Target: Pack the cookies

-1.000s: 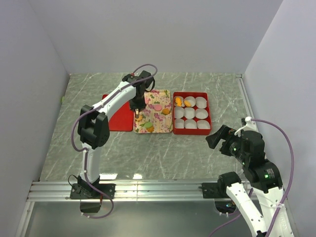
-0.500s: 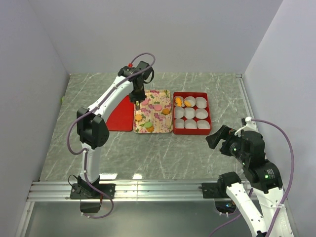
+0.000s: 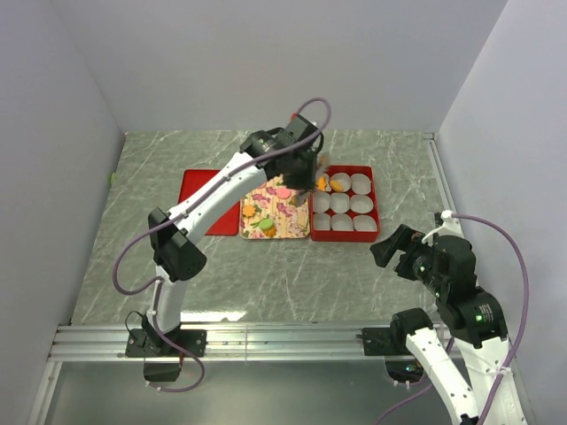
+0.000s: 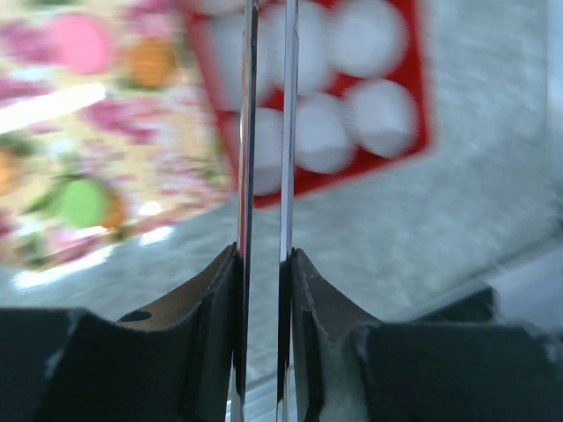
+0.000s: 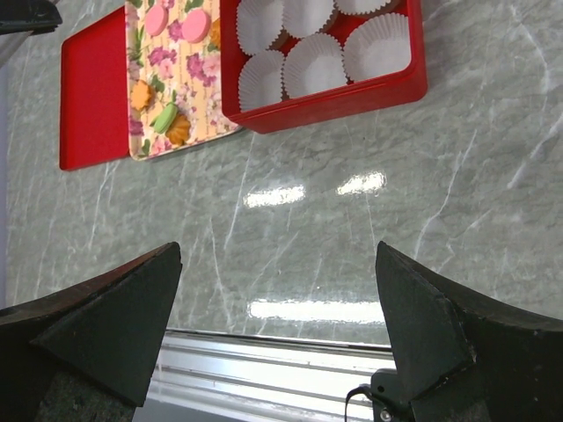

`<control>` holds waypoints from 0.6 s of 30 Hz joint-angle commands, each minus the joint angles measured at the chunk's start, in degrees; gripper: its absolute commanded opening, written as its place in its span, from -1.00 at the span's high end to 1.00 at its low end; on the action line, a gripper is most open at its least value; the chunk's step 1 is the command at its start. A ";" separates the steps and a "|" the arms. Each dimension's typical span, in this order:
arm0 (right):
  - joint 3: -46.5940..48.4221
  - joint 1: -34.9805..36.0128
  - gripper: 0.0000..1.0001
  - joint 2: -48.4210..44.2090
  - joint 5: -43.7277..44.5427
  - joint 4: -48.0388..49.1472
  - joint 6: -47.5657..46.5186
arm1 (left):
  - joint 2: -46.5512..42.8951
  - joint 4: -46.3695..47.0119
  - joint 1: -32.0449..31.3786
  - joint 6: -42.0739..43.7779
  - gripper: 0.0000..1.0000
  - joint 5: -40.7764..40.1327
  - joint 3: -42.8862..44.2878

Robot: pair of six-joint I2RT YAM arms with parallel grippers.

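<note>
Now the left gripper (image 3: pixel 306 183), fingers nearly together, hovers over the far-left corner of the red box (image 5: pixel 352 95); the right gripper (image 5: pixel 277 255) hangs wide apart.

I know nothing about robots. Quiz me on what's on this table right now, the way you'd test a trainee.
1. Which arm is stretched out across the table to the red box? A) left B) right C) both
2. True or false: every paper cup in the box holds a cookie.
3. What colour is the cookie beside an orange one at the near end of the floral tray?

Key:
1. A. The left gripper hangs by the box's far left corner. The right gripper is off to the side, open.
2. False. Most cups are empty.
3. Green.
</note>
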 commanded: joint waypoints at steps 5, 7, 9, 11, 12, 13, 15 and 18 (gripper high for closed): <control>5.34 0.50 -0.95 -0.70 3.95 -1.60 0.31 | 2.42 16.42 -1.44 -0.90 0.46 16.03 0.45; 6.40 0.50 -0.95 -0.78 3.95 -2.21 0.49 | 3.48 20.47 -1.44 -2.04 0.46 18.67 0.45; 7.01 0.50 -0.95 -0.78 3.87 -3.35 0.58 | 5.41 22.58 -1.44 -3.71 0.46 19.73 0.71; 7.19 0.50 -0.95 -0.78 3.78 -4.14 0.58 | 7.69 24.26 -1.44 -5.12 0.47 19.91 1.85; 7.37 0.50 -0.95 -0.87 3.78 -4.93 0.49 | 8.49 24.44 -1.44 -5.47 0.47 20.09 2.38; 7.37 0.50 -0.95 -1.13 3.78 -5.29 0.40 | 9.28 24.52 -1.44 -5.74 0.48 20.09 2.99; 7.46 0.50 -0.95 -1.49 4.13 -6.25 0.05 | 10.95 25.22 -1.35 -6.36 0.49 20.62 3.35; 7.46 0.50 -0.95 -2.01 4.57 -6.96 -0.56 | 11.83 28.12 -1.44 -6.97 0.47 21.06 1.51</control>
